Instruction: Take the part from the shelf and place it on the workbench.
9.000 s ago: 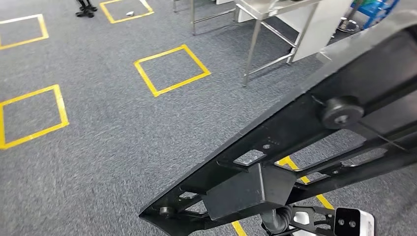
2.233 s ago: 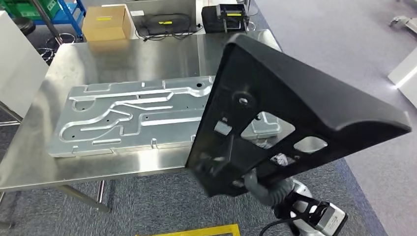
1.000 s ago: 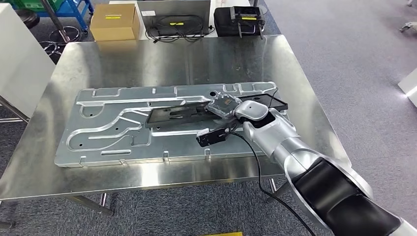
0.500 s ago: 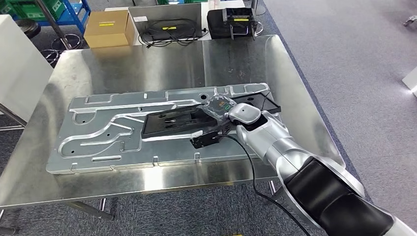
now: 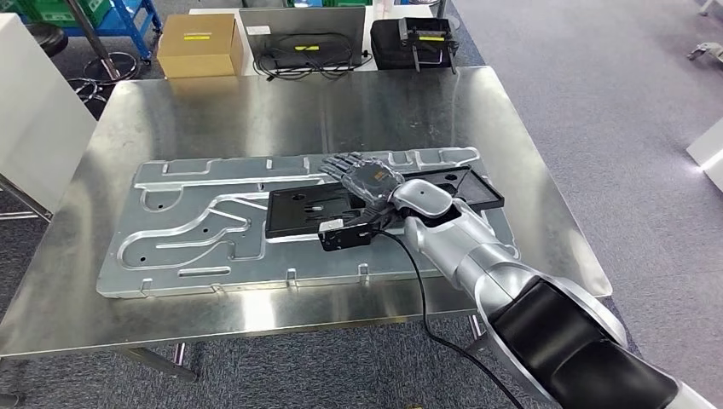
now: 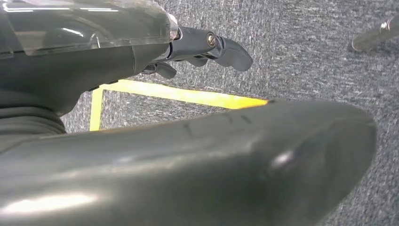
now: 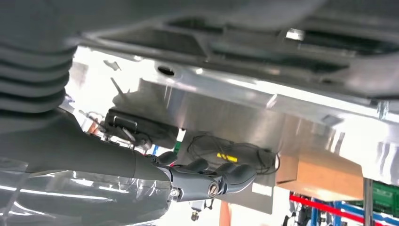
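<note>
Counter (image 5: pixel 256 102): steel, carried grey plate (image 5: pixel 170 230). Part (image 5: pixel 307 211): black, lay flat on plate, no longer gripped as half second before. Right hand (image 5: pixel 362 179): fingers spread flat above part, holding nothing; release judged complete, placement done. Left hand (image 6: pixel 202 44): hung over floor, fingers loosely curled, empty.

Steel workbench (image 5: pixel 256 111) is set on grey carpet; an aluminium plate (image 5: pixel 187 226) is laid flat on it, w/ black part (image 5: pixel 307 211) laid on plate.
</note>
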`<state>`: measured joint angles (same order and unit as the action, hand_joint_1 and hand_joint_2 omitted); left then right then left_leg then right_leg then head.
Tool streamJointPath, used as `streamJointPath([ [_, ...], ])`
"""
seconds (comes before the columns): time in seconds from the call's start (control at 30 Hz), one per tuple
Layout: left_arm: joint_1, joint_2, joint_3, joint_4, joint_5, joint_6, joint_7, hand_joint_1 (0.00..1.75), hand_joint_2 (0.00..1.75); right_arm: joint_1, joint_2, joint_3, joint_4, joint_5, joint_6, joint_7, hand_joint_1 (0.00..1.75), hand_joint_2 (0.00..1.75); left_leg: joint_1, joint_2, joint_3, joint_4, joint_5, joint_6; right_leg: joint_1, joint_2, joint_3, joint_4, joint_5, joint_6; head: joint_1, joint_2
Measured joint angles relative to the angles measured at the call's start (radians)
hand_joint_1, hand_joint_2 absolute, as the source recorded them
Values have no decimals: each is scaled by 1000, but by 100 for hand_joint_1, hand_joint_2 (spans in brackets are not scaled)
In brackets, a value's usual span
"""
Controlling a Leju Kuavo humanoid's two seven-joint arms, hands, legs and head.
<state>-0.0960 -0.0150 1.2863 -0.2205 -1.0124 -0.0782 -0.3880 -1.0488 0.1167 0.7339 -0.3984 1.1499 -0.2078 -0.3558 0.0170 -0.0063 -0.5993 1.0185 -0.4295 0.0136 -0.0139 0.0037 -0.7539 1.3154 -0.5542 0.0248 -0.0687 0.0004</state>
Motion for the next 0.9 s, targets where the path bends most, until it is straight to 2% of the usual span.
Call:
streamJointPath([
  [0.03,0,0,0,0,0,0,0,0,0,4,0,-6,-4,-17,-8,-14,0,0,-1,-1,1,0,0,0,1,0,13,-30,25,-4,0,0],
  [0.1,0,-1,0,0,-2,1,1,0,0,9,0,-32,-28,-82,-39,-66,0,0,-5,-2,2,0,-1,-1,7,0,77,-169,94,-20,0,0],
  [0.17,0,-3,-1,1,-7,1,2,0,0,20,0,-71,-77,-184,-63,-140,0,0,-8,-1,1,1,-3,-7,15,-2,123,-273,128,-33,0,0],
  [0.23,-1,-4,-2,1,-10,1,6,0,0,48,-4,-114,-149,-308,-55,-218,0,0,-8,-1,1,-1,-4,-17,19,-3,131,-294,128,-37,0,0],
  [0.3,0,-3,-2,1,-11,1,8,0,0,88,-12,-155,-239,-436,-26,-277,0,0,-8,0,1,1,-10,-26,12,-4,139,-306,132,-44,0,0],
  [0.33,0,-3,-2,1,-10,1,9,0,0,109,-17,-178,-295,-507,-11,-299,0,0,-8,1,-7,23,-28,-30,8,-5,144,-313,135,-47,0,0],
  [0.37,0,-2,-1,1,-6,1,10,0,0,132,-24,-199,-352,-570,-4,-313,0,0,-7,1,-25,67,-55,-33,4,-7,148,-318,137,-50,0,0],
  [0.43,1,-3,1,1,11,0,11,0,0,195,-48,-241,-485,-668,-34,-324,0,0,-4,2,-86,203,-121,-39,4,-9,150,-319,135,-53,0,0],
  [0.47,2,-3,5,1,23,-2,10,0,0,233,-64,-261,-551,-688,-75,-322,0,0,-2,2,-112,257,-139,-42,4,-11,151,-319,134,-53,0,0],
  [0.5,5,-3,10,1,37,-5,8,0,0,276,-83,-287,-621,-695,-129,-317,0,0,-1,2,-123,278,-137,-45,4,-12,152,-318,132,-51,-1,0],
  [0.53,7,-4,17,1,50,-7,5,0,0,322,-104,-317,-690,-688,-186,-308,0,0,2,2,-113,257,-115,-47,3,-12,154,-317,130,-48,-1,0],
  [0.6,13,-5,32,1,70,-12,-3,0,0,420,-152,-392,-825,-658,-280,-284,0,0,8,1,-47,124,-44,-49,2,-13,160,-313,124,-38,0,0],
  [0.63,14,-7,38,1,76,-13,-8,0,0,473,-178,-436,-885,-644,-309,-277,0,0,8,0,-15,60,-21,-46,3,-14,162,-308,120,-32,0,0],
  [0.67,17,-10,44,1,80,-15,-12,0,0,531,-204,-484,-939,-631,-327,-278,0,0,7,-2,5,21,-11,-41,5,-15,162,-305,118,-25,0,0],
  [0.77,27,-17,58,1,86,-18,-20,0,0,726,-254,-655,-1071,-572,-366,-313,0,0,4,-6,12,6,-13,-20,7,-18,164,-304,116,-8,0,0],
  [0.8,29,-19,61,1,87,-17,-21,0,0,788,-260,-714,-1105,-539,-384,-319,0,0,4,-6,12,4,-10,-13,4,-16,163,-298,106,-2,0,0],
  [0.83,30,-21,64,1,87,-17,-22,0,0,846,-262,-769,-1134,-507,-401,-319,0,0,4,-5,11,1,-7,-4,2,-13,156,-278,83,3,0,0],
  [0.9,29,-23,68,1,84,-16,-24,0,0,947,-263,-865,-1183,-466,-426,-317,0,0,3,-3,3,-2,0,8,-1,-7,118,-177,5,10,0,0],
])
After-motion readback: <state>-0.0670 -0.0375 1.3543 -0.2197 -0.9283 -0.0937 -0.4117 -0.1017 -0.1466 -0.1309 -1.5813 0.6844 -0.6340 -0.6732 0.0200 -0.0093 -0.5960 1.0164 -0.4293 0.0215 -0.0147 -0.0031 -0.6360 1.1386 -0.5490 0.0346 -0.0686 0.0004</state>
